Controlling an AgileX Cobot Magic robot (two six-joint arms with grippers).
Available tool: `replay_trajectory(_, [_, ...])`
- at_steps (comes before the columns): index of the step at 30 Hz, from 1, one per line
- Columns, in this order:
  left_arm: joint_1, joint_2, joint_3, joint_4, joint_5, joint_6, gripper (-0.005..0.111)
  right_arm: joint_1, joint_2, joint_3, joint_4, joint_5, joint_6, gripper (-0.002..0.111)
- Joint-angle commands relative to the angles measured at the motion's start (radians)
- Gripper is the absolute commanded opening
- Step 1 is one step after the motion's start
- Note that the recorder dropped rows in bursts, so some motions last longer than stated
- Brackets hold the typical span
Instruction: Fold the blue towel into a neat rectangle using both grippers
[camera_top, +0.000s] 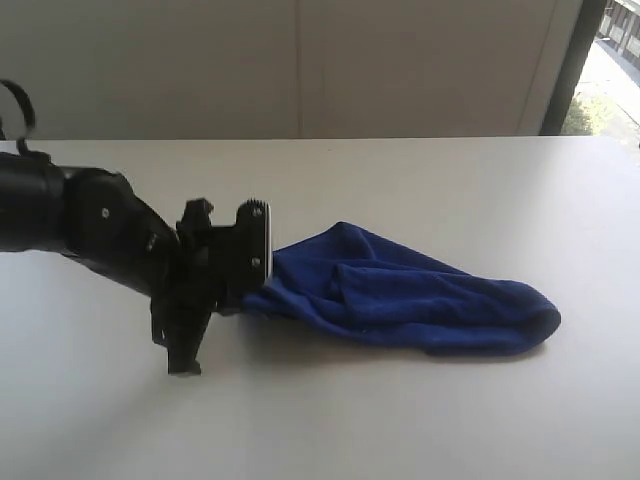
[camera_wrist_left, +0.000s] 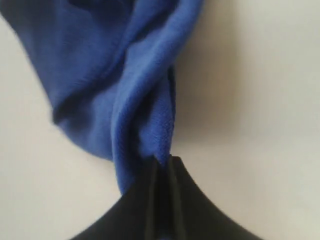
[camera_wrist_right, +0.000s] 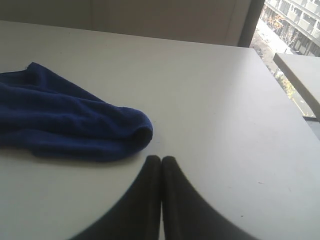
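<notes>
The blue towel (camera_top: 410, 290) lies bunched in a long crumpled heap across the middle of the white table (camera_top: 450, 180). My left gripper (camera_top: 250, 295) meets the towel's left end, its black wrist low over the tabletop. In the left wrist view the two black fingers pinch a gathered fold of the towel (camera_wrist_left: 140, 100) between them, so the left gripper (camera_wrist_left: 162, 162) is shut on cloth. My right gripper (camera_wrist_right: 161, 160) does not show in the exterior view. Its own view has the fingers pressed together and empty, high over the table and well away from the towel's rounded right end (camera_wrist_right: 75, 125).
A pale wall (camera_top: 300, 60) runs behind the table's far edge. A dark window frame (camera_top: 570, 65) stands at the back right, with daylight beyond. Bare tabletop lies in front of and to the right of the towel.
</notes>
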Motion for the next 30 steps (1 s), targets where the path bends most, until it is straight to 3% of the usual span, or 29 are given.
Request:
replay_trajectory(1, [-0.006,-0.153,0.003,0.000,-0.058,-0.004,0.000,0.003,-0.006,0.002,-0.003,-0.007,-0.001,0.000])
replay_trajectory(10, [-0.006,-0.392,-0.004,0.044,-0.234,0.072,0.000,0.003,-0.006,0.002,-0.003,-0.007,-0.001,0.000])
replay_trajectory(23, [-0.004,-0.531,-0.039,0.046,-0.262,0.081,0.000,0.003,-0.006,0.002,-0.003,-0.009,-0.001,0.000])
replay_trajectory(30, [-0.004,-0.597,-0.043,0.046,-0.328,0.157,0.000,0.003,-0.006,0.002,0.002,-0.228,0.011,0.000])
